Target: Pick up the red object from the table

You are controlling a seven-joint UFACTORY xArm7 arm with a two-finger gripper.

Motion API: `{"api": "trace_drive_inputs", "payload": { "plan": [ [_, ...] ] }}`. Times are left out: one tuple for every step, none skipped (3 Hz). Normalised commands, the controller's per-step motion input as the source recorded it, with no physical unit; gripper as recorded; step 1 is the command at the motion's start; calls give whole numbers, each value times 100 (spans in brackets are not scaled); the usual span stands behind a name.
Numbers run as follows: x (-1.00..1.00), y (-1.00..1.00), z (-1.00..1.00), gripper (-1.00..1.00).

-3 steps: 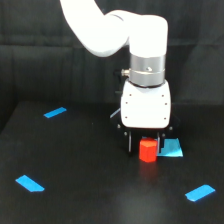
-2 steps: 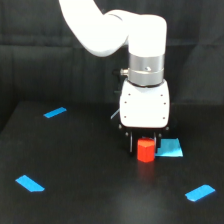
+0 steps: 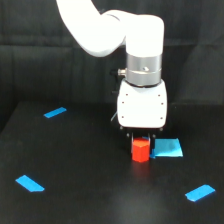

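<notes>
The red object (image 3: 140, 150) is a small red-orange block standing on the black table (image 3: 85, 170), just left of a flat blue rectangle (image 3: 168, 148). My gripper (image 3: 141, 143) hangs from the white head (image 3: 142, 104) straight above it. The dark fingers (image 3: 129, 136) come down on either side of the block's top and sit tight against it. The block's upper edge is tucked under the head, and its base looks level with the table surface. The fingertips are hard to make out against the black background.
Blue strips lie on the table at the far left (image 3: 55, 112), near left (image 3: 29, 183) and near right (image 3: 199, 192). A dark curtain forms the backdrop behind the table. The white arm (image 3: 95, 30) rises toward the exterior view's upper left.
The fingers have drawn in around the block. The head and block have shifted slightly toward the exterior view's left, uncovering more of the blue rectangle.
</notes>
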Motion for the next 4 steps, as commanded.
{"api": "trace_drive_inputs", "payload": {
  "plan": [
    [-52, 5, 92, -99],
    [-58, 11, 95, -96],
    [-37, -8, 99, -100],
    [-32, 10, 100, -95]
  ]
}}
